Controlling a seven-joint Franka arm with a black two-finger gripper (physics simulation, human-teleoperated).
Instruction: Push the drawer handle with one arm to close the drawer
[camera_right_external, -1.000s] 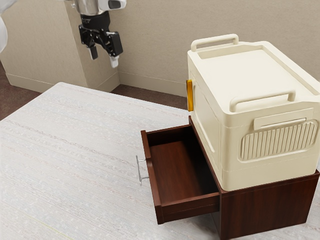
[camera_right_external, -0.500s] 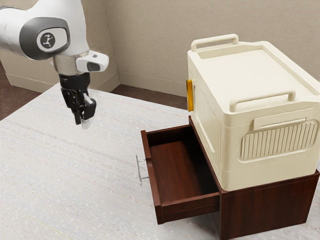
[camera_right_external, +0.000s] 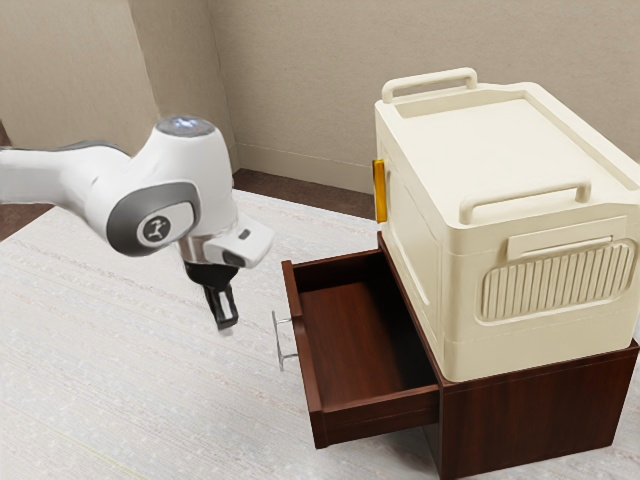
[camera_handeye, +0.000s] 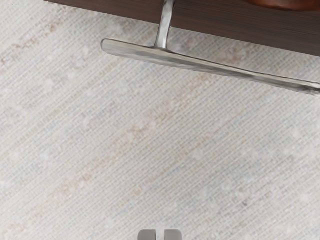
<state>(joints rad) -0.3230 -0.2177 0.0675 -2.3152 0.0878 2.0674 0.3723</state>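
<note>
You've got 1 arm (camera_right_external: 150, 195) in from the ext. view's left, w/ 1 gripper (camera_right_external: 228, 329) near the drawer handle (camera_right_external: 277, 342), out in front of it & apart from it. Your claw's drawn in: 2 fingertips (camera_handeye: 147, 234) side by side w/ a slim gap btwn, pinching nothing. The handle is 1 metal bar on 2 posts, fixed to the front of 1 drawer (camera_right_external: 304, 370); your wrist cam catches 1 of the posts. That drawer's pulled well out of 1 dk. red-brown cabinet (camera_right_external: 540, 415), over 1 pale table (camera_right_external: 120, 380). On top of the cabinet you have 1 cream box (camera_right_external: 500, 130) w/ 2 rounded grab bars (camera_right_external: 525, 201) up top & 1 gold-yellow strip (camera_right_external: 380, 192) on the drawer-side face.
</note>
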